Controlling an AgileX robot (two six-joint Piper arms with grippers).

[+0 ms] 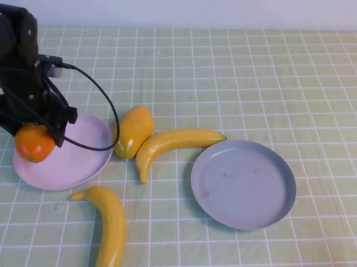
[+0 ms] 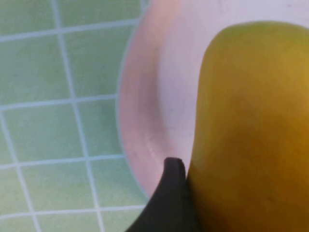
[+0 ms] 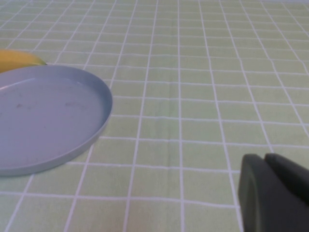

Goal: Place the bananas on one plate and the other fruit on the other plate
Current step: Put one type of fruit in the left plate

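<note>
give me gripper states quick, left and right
Left gripper: shut on an orange fruit, held over the near-left edge of the pink plate.
Right gripper: parked right of the grey-blue plate; shut, empty.

A pale green tablecloth [image 1: 257, 72] with a grid of thin white lines covers the whole table, filling the frame from the lower edge nearly to the top. Along the top edge runs a plain whitish wall [image 1: 200, 10].

light: bright, even; shadows: soft (short, under plates); glare: mild; focus: left wrist view blurred
</note>
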